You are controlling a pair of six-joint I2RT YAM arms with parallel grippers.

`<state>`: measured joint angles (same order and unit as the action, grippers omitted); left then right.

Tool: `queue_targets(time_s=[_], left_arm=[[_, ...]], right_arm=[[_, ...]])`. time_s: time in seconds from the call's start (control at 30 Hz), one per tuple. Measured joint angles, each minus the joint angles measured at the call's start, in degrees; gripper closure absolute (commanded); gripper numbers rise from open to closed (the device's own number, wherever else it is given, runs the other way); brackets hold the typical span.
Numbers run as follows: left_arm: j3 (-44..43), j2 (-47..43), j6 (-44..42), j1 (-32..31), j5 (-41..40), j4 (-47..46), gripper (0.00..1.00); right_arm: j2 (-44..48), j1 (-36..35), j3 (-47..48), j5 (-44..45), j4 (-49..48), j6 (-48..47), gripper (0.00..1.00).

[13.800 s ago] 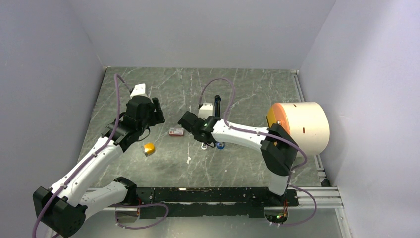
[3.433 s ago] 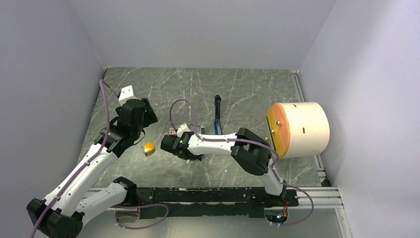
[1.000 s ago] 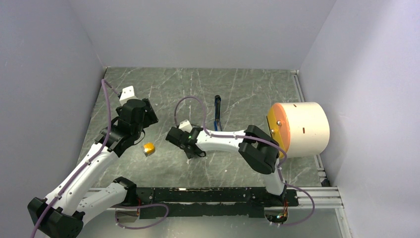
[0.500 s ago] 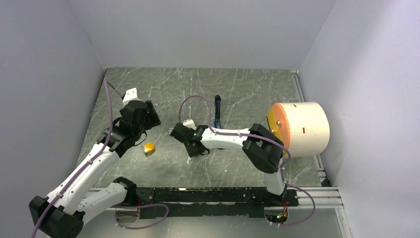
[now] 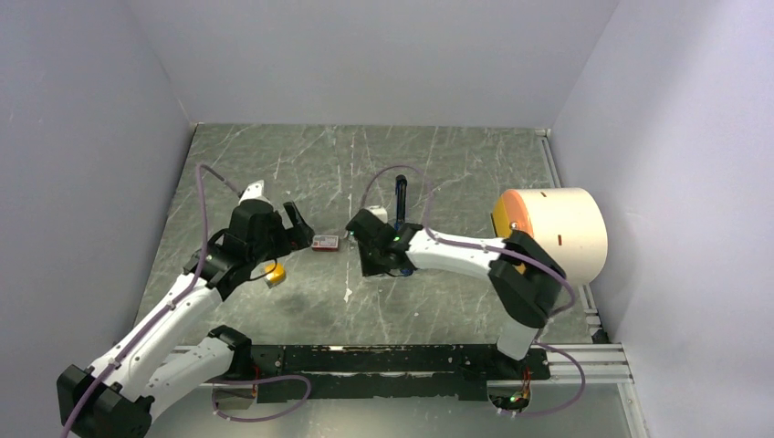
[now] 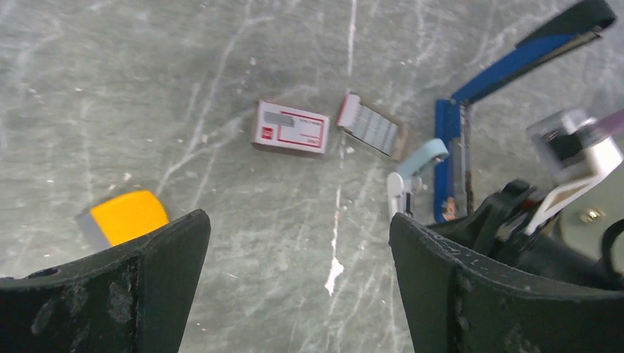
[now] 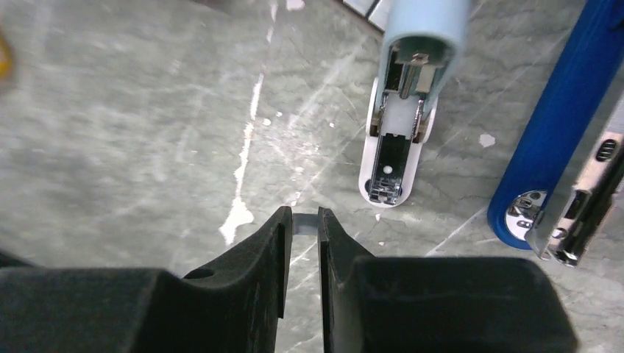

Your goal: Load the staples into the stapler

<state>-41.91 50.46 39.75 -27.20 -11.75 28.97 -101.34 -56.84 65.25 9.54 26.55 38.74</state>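
The staples (image 7: 305, 223), a short silvery strip, sit pinched at the very tips of the right claw (image 7: 303, 219), whose fingers are almost together around them. The stapler (image 7: 559, 118) lies on the counter (image 7: 110, 110) ahead and to that claw's right, its metal rail (image 7: 589, 195) bared beside the blue body. A small pale-blue device (image 7: 401, 110) lies straight ahead of the claw. To do this well I'd carry the strip level, line it up along the rail and lower it gently, since the hold looks slim. The left claw (image 6: 298, 224) hangs spread wide, holding nothing, with the red-and-white box (image 6: 290, 127) ahead of it.
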Motion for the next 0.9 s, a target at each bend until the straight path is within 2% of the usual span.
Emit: queue_targets(time_s=[0.2,0.47,0.63,0.9], left_arm=[[2.27,-2.08,1.18,0.0,8.9,-4.07,0.04],[2.82,2.12,8.41,0.04,29.31,-17.25,0.07],[4.31,3.82,14.12,0.04,37.79,-27.78,0.13],[6.84,4.79,23.3,0.04,44.41,-43.89,0.3]], right_arm=[[10.45,4.9,-6.93,-5.64,-10.49,4.44,0.78],[21.51,11.54,-13.64,-13.68,-25.05,12.48,0.77],[25.27,15.3,-17.29,-19.47,-34.27,19.1,0.76],[28.26,17.57,-22.1,-26.88,-46.82,29.46,0.75]])
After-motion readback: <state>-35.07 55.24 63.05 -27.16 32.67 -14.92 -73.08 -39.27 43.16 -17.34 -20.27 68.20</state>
